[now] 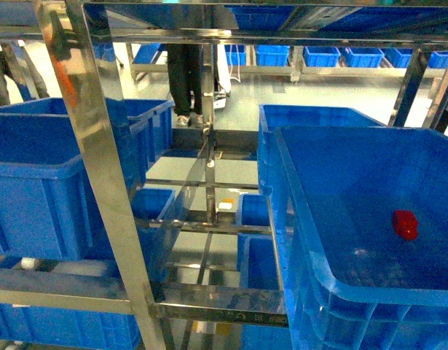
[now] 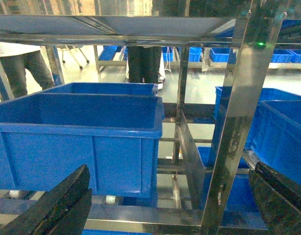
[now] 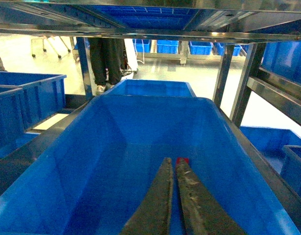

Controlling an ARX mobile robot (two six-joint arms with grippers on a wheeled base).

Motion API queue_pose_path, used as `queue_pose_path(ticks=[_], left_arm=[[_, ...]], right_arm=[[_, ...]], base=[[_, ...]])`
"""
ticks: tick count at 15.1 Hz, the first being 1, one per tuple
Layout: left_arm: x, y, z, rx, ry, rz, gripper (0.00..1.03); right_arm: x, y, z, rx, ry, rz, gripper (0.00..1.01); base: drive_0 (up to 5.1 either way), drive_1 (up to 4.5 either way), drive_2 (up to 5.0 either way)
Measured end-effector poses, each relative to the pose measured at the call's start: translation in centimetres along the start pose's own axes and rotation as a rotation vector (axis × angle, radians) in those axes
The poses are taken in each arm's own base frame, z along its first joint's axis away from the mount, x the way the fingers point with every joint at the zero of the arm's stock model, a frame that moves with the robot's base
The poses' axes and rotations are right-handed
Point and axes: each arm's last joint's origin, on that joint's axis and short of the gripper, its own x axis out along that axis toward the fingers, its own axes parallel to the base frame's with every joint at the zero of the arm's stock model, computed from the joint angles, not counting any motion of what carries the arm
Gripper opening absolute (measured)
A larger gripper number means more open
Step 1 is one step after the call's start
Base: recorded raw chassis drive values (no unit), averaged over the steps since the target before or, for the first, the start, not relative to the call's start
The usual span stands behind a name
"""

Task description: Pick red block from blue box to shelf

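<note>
The red block (image 1: pixel 406 224) lies alone on the floor of the blue box (image 1: pixel 305 244), toward its right side. In the right wrist view my right gripper (image 3: pixel 173 160) hangs over the inside of the blue box (image 3: pixel 86 166), its two fingers pressed almost together with nothing between them. A sliver of the red block (image 3: pixel 183 160) shows just past the right fingertip. My left gripper (image 2: pixel 171 169) is wide open and empty, facing a post of the steel shelf (image 2: pixel 238 112). Neither gripper shows in the head view.
The shelf's shiny post (image 1: pixel 107 182) and rails cross the near left. Dark blue crates (image 1: pixel 49 182) sit on its tiers, and one crate (image 2: pixel 81 137) fills the left half of the left wrist view. A person (image 1: pixel 186 73) stands beyond the rack.
</note>
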Motion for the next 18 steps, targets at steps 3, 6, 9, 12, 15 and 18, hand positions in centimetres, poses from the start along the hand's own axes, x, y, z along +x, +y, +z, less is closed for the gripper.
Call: queue_pose_path(ticks=[3,6,9,12,15,18], left_arm=[[0.0,0.0,0.0,0.000,0.000,0.000,0.98],[0.0,0.0,0.0,0.000,0.000,0.000,0.98],[0.0,0.0,0.0,0.000,0.000,0.000,0.98],[0.0,0.0,0.0,0.000,0.000,0.000,0.98],[0.0,0.0,0.0,0.000,0.000,0.000,0.98],[0.0,0.0,0.0,0.000,0.000,0.000,0.98]], right_arm=[[-1.4,0.0,0.5,0.000,-0.018,0.004,0.02],[-2.2,0.0,0.6,0.000,-0.024,0.004,0.02],[-2.7,0.0,0.7,0.000,-0.024,0.005,0.02],[-2.8,0.0,0.7,0.000,-0.026,0.004,0.02],[-3.3,0.0,0.6,0.000,-0.024,0.004,0.02],[-3.7,0.0,0.6,0.000,-0.025,0.005,0.02]], base=[[0.0,0.00,0.0],[0.0,0.00,0.0],[0.0,0.00,0.0],[0.0,0.00,0.0],[0.0,0.00,0.0],[0.0,0.00,0.0]])
